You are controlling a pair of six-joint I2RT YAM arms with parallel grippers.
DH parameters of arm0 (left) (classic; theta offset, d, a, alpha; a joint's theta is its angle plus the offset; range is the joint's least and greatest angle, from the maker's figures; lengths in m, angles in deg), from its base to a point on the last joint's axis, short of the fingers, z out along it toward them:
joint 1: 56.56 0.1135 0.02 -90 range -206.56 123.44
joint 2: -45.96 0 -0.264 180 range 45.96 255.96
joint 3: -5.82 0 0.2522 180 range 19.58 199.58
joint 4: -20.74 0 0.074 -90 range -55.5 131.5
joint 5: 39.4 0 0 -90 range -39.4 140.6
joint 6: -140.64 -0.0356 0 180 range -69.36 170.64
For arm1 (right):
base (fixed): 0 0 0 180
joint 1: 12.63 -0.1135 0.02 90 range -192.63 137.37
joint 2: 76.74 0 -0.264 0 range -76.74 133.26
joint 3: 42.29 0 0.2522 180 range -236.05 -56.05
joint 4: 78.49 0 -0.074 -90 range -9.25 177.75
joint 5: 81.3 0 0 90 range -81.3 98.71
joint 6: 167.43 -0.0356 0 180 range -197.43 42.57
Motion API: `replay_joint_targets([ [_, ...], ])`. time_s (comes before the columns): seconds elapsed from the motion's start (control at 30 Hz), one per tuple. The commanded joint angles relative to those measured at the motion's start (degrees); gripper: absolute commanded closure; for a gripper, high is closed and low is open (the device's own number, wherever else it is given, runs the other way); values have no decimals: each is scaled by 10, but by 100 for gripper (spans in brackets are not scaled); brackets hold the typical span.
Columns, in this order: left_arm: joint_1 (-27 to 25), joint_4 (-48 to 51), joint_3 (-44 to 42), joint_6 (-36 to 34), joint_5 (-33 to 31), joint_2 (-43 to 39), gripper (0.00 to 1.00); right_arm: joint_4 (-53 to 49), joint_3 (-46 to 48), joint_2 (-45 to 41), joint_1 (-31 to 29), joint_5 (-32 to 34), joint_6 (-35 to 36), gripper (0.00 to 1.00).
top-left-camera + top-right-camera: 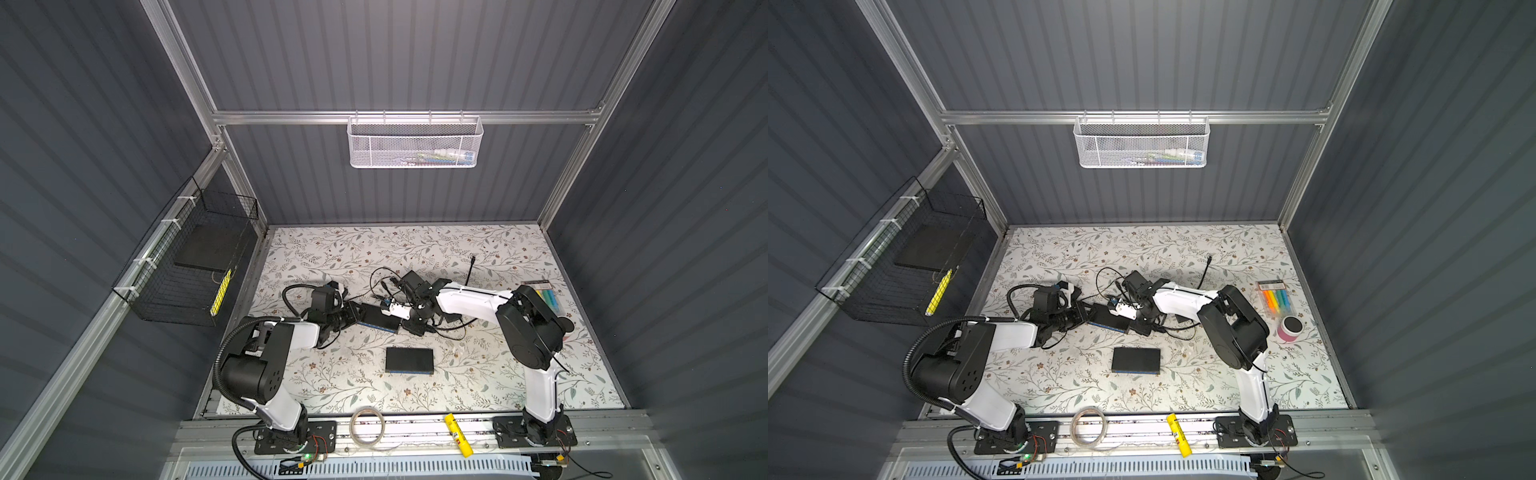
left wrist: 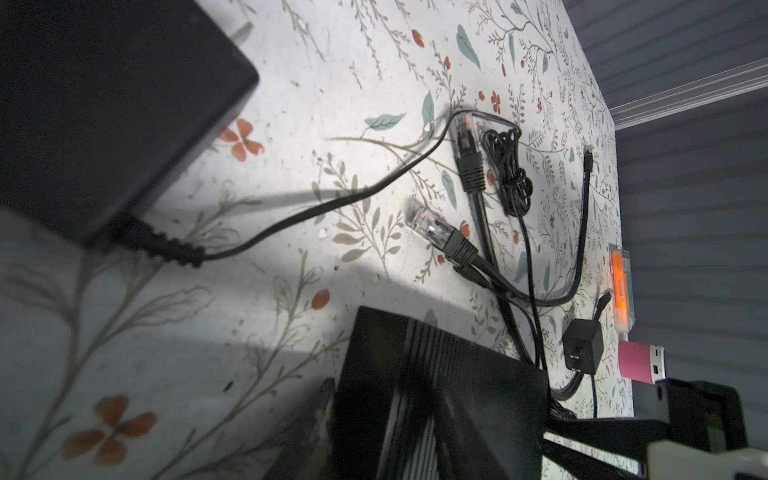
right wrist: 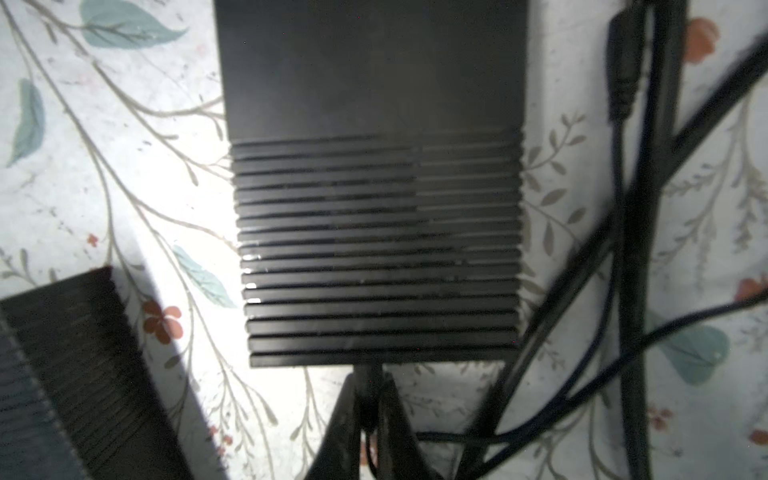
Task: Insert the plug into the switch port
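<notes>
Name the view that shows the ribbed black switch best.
Right wrist view: the switch sits large and centred, ribs plain, plug at its edge. Left wrist view gives only part of it, at the bottom; in both top views it is small, partly covered.

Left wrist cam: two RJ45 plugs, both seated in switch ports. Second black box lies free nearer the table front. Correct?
No. Neither is seated: one RJ45 plug and the other plug lie loose on the table, ends bare, apart from the switch, as the left wrist view shows. The second black box does lie free nearer the front.
</notes>
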State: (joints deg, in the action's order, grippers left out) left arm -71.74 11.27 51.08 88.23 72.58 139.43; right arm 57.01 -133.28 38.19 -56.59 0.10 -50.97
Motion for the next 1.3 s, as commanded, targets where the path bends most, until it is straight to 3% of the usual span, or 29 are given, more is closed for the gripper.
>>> replay_joint_targets([
  [0.0, -7, 146, -40, -15, -6, 30, 62, -1, -18, 20, -2, 0, -18, 96],
  [0.67, -9, 132, -44, -10, -12, 35, 62, -33, -103, 39, -34, 16, -94, 100],
  [1.27, -23, 99, -55, 5, -5, 53, 62, 27, -143, 72, -42, -6, -121, 100],
])
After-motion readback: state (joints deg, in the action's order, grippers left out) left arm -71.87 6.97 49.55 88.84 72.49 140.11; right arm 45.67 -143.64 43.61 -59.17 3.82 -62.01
